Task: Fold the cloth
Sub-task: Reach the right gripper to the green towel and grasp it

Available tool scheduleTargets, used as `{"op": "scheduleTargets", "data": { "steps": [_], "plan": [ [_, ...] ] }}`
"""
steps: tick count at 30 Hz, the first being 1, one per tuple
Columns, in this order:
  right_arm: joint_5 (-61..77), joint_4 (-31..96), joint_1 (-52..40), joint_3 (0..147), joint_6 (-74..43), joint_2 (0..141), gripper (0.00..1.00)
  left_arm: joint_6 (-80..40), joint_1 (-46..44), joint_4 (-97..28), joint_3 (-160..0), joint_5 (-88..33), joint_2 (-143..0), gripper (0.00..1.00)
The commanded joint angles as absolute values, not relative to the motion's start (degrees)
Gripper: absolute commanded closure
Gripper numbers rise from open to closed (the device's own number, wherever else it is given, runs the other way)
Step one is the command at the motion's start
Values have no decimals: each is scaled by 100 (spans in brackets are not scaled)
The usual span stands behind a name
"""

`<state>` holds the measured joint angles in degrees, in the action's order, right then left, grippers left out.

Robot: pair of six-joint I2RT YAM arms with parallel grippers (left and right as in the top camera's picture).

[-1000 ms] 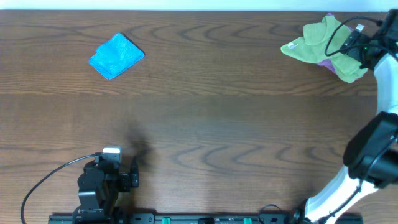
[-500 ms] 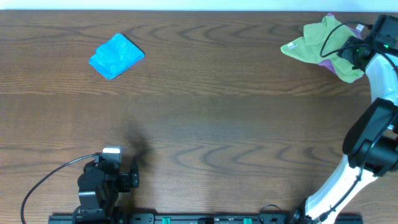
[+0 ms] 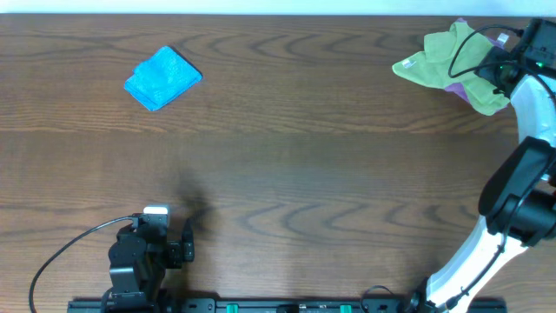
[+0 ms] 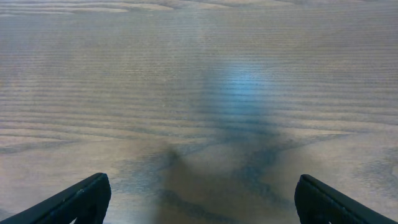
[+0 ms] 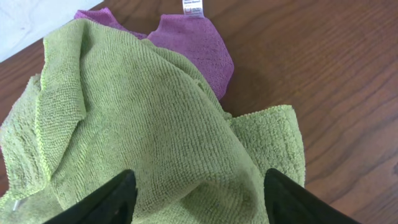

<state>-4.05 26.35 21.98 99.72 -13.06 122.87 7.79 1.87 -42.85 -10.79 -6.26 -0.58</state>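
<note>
- Overhead: the right gripper point(image 3: 495, 69) is at the far right corner of the table point(image 3: 287, 156), over the green cloth point(image 3: 439, 54). From this height I cannot tell how far its fingers are spread.
- Overhead: the green cloth lies crumpled there, with the edge of a purple cloth point(image 3: 455, 88) showing from under it.
- Overhead: a blue cloth point(image 3: 162, 76) lies as a compact bundle at the far left, well apart from both arms.
- Overhead: the left gripper point(image 3: 186, 243) is parked at the near left edge, with bare wood around it.
- Left wrist: the left gripper point(image 4: 202, 190) is spread wide, its dark fingertips point(image 4: 84, 198) in the bottom corners. Only wood grain and a soft shadow show between them, and it grasps nothing.
- Right wrist: the right gripper point(image 5: 199, 190) is only part open, and the rumpled green cloth point(image 5: 137, 112) fills the space between them. Whether the tips press on the fabric cannot be told.
- Right wrist: the purple cloth point(image 5: 200, 48) sticks out beyond the green one, a white tag point(image 5: 192, 7) at its far edge.
</note>
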Motion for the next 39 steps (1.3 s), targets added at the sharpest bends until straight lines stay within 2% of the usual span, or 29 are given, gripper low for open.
{"op": "scheduleTargets", "data": {
  "steps": [1, 3, 5, 6, 7, 11, 14, 17, 22, 23, 32, 39],
  "plan": [
    [-405, 2624, 2220, 10103, -1326, 12484, 44, 880, 183, -4348, -952, -709, -21, 5],
    [-405, 2606, 2220, 10103, -1321, 12484, 49, 880, 183, -4348, -952, -709, -21, 4],
    [-405, 2589, 2222, 10103, -1323, 12484, 50, 880, 183, -4348, -952, -709, -21, 5],
    [-405, 2591, 2222, 10103, -1323, 12486, 46, 880, 185, -4348, -952, -709, -21, 5],
    [-408, 2593, 2222, 10103, -1323, 12490, 36, 880, 183, -4348, -952, -709, -21, 5],
    [-405, 2561, 2222, 10103, -1323, 12578, 35, 880, 183, -4348, -952, -709, -21, 5],
    [-405, 2556, 2222, 10103, -1323, 12641, 44, 880, 183, -4348, -952, -709, -21, 5],
    [-405, 2519, 2222, 10103, -1323, 12645, 64, 880, 183, -4348, -952, -709, -21, 4],
    [-405, 2506, 2217, 10103, -1323, 12639, 90, 880, 183, -4348, -952, -709, -21, 5],
    [-403, 2506, 2204, 10106, -1323, 12610, 99, 880, 183, -4348, -952, -709, -21, 5],
    [-355, 2447, 2040, 10112, -996, 11845, 99, 880, 183, -4348, -952, -709, -21, 5],
    [-228, 2978, 1712, 10112, -515, 11083, 99, 880, 183, -4348, -952, -709, -21, 5]
  ]
}}
